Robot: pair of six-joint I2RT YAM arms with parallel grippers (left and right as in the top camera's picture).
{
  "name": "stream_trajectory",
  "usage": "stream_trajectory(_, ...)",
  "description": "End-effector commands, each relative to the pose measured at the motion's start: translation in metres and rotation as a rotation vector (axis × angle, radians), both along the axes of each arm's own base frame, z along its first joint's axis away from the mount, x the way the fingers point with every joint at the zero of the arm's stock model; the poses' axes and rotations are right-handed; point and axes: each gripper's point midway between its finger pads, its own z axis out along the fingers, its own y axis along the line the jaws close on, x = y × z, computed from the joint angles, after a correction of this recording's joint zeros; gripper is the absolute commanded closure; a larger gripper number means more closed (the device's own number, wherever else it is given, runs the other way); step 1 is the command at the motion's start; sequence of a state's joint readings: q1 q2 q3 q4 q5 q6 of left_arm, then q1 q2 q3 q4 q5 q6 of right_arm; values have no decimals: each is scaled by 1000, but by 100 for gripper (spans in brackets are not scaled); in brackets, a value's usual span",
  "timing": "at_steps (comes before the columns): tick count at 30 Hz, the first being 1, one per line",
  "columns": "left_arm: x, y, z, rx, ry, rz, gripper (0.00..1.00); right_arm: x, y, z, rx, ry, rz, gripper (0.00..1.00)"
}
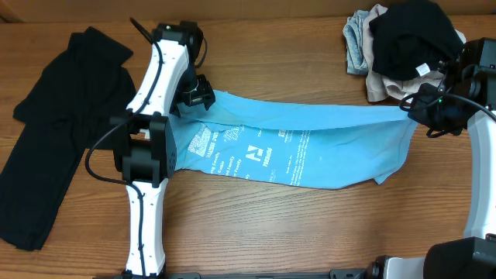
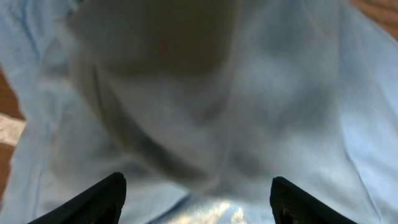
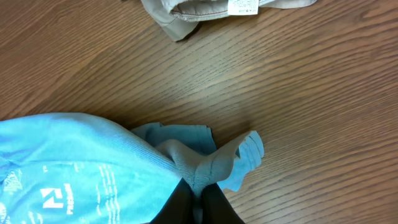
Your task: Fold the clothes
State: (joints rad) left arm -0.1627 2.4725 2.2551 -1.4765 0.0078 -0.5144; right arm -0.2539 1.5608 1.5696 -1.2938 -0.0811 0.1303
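So the right gripper (image 3: 199, 186) is pinched tight on a bunched corner of the light blue T-shirt (image 1: 310, 151), probably to stretch it flat across the table (image 1: 271, 232). The left gripper (image 2: 199, 198) hovers over the other end, fingers wide apart, nothing clamped. Bare wood in front leaves folding room. The heap of clothes (image 1: 403, 39) crowds the right side and the black garment (image 1: 54, 132) the left.

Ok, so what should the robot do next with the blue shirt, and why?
Probably close the left gripper on the blue T-shirt. Its jaws stand open right over the cloth, while the right gripper pinches the other end, so both ends would then be held.
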Motion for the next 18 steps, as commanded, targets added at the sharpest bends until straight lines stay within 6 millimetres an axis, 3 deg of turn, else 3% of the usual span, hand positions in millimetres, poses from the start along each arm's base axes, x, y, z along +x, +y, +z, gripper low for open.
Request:
stream_trajectory(1, 4, 8, -2, 19, -20, 53, 25, 1, -2, 2, -6, -9, 0, 92)
stream_trajectory(9, -1, 4, -7, 23, -3, -18, 36, 1, -2, 2, -6, -10, 0, 92)
stream_trajectory(13, -6, 8, -13, 46, 14, -22, 55, 1, -2, 2, -6, -10, 0, 91)
stream_trajectory(18, -6, 9, -14, 53, 15, -22, 59, 1, -2, 2, -6, -10, 0, 91)
